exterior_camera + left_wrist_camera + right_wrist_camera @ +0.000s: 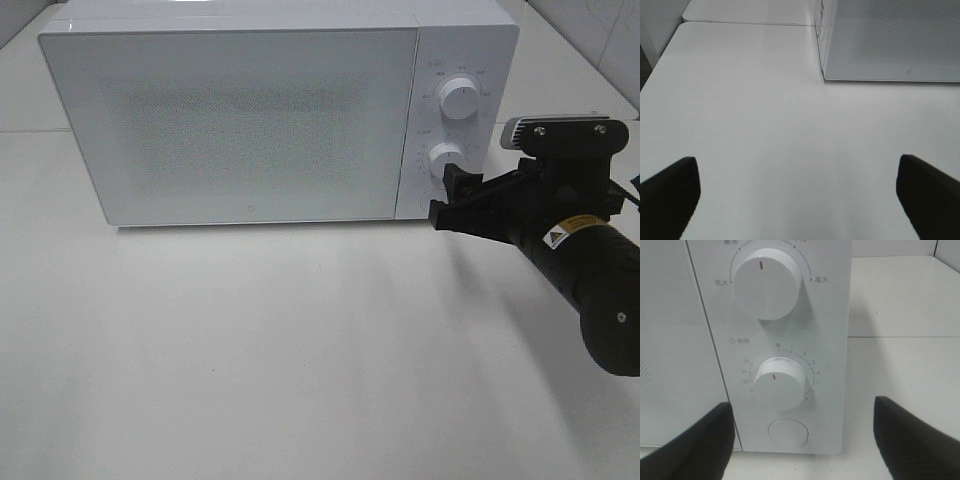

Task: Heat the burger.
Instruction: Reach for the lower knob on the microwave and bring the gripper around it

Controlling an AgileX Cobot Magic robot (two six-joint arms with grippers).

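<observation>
The white microwave (300, 12) stands at the counter's (250, 360) back edge with its door (240, 120) shut; the burger shows in no view. The right hand (445, 195), fingers apart and empty, hovers before the lower dial (781, 382). The left hand (800, 200), fingers wide apart, hangs over the counter near the microwave's door-side corner.

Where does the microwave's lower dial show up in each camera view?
Exterior high: lower dial right of centre, just behind the right gripper.
Left wrist: not in it.
Right wrist: lower dial between upper dial and round button.
Shared landmark: microwave door.
</observation>
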